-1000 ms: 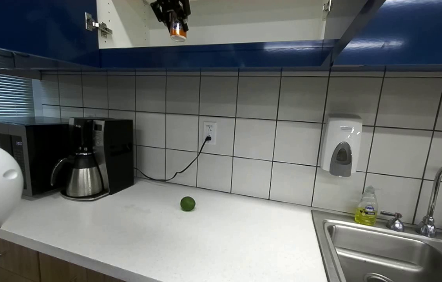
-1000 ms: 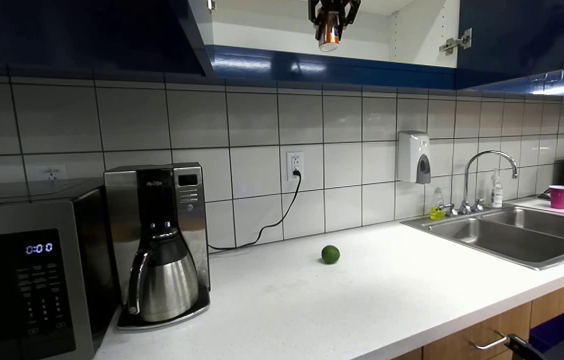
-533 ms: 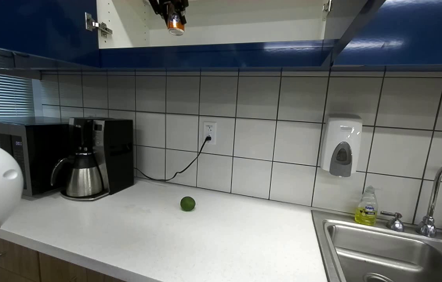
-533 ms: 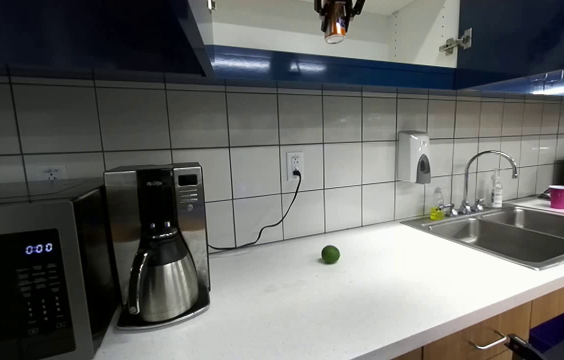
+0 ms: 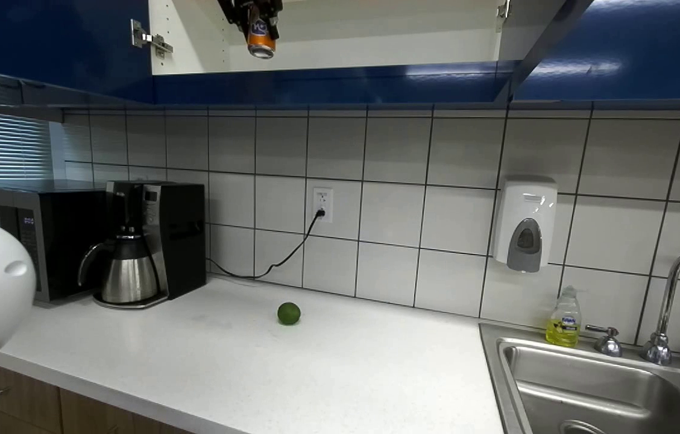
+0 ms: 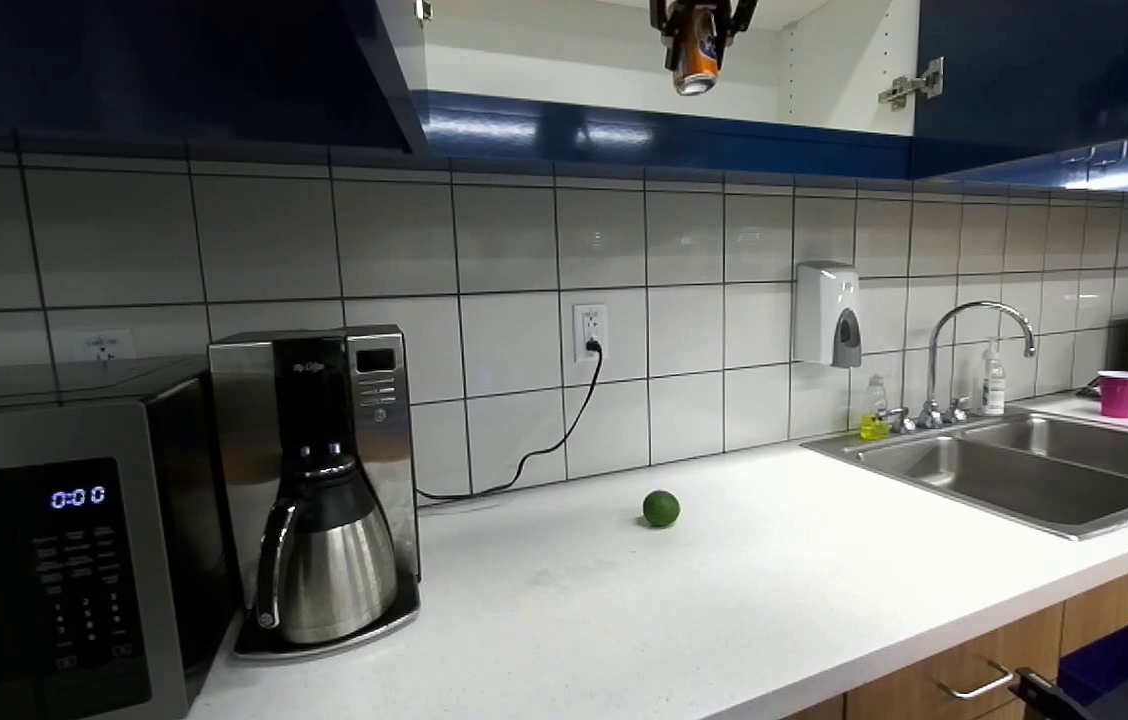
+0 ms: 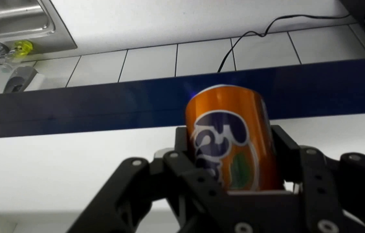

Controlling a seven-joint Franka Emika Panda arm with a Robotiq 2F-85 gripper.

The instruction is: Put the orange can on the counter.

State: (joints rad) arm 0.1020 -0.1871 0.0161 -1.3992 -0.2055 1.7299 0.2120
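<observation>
Orange can [image 5: 261, 41] shifted sideways, jaws with it, logo [image 5: 260, 27] clearer

Quantities in an exterior view: one gripper [image 6: 696, 58], one orange can [image 6: 696, 68], upper center; one green ball [image 6: 661, 509], one counter [image 6: 584, 630], lower center; one microwave [image 6: 74, 570], one coffee maker [image 6: 381, 435], left; one faucet [image 6: 934, 365], two sink basins [image 6: 1009, 480], right.
</observation>
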